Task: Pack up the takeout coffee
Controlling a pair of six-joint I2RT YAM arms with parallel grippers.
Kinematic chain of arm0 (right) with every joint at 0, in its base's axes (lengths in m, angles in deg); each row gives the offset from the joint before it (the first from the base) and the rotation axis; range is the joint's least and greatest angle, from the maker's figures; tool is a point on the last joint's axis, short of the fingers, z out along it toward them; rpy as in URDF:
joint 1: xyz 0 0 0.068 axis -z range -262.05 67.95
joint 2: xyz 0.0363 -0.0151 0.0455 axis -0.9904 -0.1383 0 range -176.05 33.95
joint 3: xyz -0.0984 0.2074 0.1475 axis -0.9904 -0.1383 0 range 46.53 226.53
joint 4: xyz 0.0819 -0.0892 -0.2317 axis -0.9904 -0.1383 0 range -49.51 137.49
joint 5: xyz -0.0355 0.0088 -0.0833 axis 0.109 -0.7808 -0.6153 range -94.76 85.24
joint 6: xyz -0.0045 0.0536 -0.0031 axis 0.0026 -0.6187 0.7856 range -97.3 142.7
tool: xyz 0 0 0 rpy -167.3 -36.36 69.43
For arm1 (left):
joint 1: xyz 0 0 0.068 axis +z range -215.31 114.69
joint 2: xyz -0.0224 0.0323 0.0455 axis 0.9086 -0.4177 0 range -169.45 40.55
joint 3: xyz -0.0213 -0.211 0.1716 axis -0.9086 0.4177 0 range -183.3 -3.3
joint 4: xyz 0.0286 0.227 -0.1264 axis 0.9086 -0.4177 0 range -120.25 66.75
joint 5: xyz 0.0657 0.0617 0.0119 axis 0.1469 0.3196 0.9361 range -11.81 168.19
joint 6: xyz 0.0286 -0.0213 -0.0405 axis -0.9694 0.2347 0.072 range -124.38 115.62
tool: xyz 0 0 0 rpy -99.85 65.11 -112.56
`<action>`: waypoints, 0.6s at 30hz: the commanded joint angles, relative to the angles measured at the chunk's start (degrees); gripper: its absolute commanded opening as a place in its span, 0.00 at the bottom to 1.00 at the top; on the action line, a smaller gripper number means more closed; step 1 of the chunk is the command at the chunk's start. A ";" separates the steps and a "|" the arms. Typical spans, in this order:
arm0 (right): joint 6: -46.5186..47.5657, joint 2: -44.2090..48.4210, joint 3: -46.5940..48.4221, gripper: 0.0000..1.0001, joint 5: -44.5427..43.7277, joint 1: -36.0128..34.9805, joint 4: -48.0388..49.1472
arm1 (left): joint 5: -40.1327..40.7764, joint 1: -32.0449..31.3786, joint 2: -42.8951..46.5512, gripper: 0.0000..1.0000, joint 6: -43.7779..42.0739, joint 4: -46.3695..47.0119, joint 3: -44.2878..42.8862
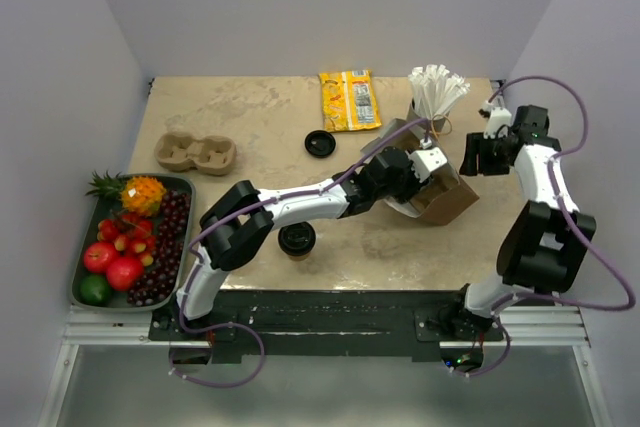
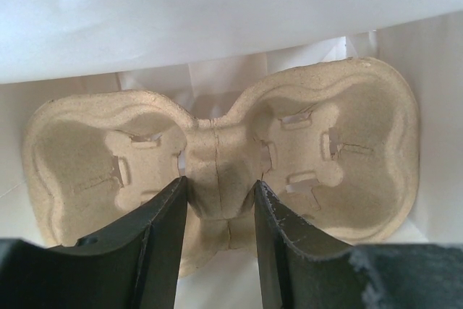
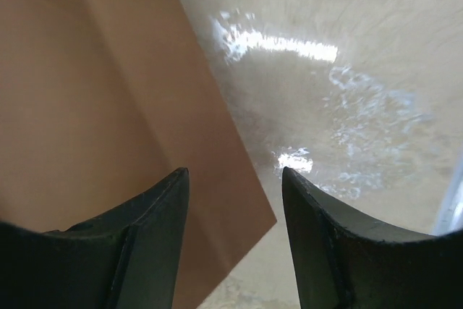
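Note:
One takeout coffee cup (image 1: 297, 239), kraft brown with a black lid on it, stands at the table's near middle. A second round black lid (image 1: 320, 143) sits farther back; whether a cup is under it I cannot tell. My left gripper (image 2: 221, 186) reaches into a brown paper bag (image 1: 445, 202) lying on its side. It is shut on the narrow middle of a moulded cardboard two-cup carrier (image 2: 340, 150) inside the white-lined bag. My right gripper (image 3: 235, 171) hovers open beside the bag (image 3: 94, 106), just right of it in the top view, holding nothing.
Another cardboard carrier (image 1: 195, 154) lies at the left. A tray of fruit (image 1: 183, 247) sits at the left edge. A grey cup of white straws (image 1: 432, 102) stands behind the bag, and a yellow snack packet (image 1: 350, 99) lies at the back.

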 commanded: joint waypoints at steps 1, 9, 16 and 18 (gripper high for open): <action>1.91 -4.44 -3.62 0.57 -2.51 -0.26 8.57 | -1.10 0.20 2.07 0.00 1.19 -2.54 -0.34; 1.46 -8.49 -6.70 0.59 -2.25 -2.99 9.12 | -0.92 0.20 3.82 0.00 2.34 -3.59 -0.61; -0.82 -6.83 -11.62 0.61 -1.28 -7.82 9.56 | -0.92 0.20 6.20 0.00 1.81 -7.37 0.62; -0.82 -6.03 -13.02 0.61 -0.41 -8.96 9.55 | -1.36 0.20 6.29 0.00 1.89 -10.16 0.62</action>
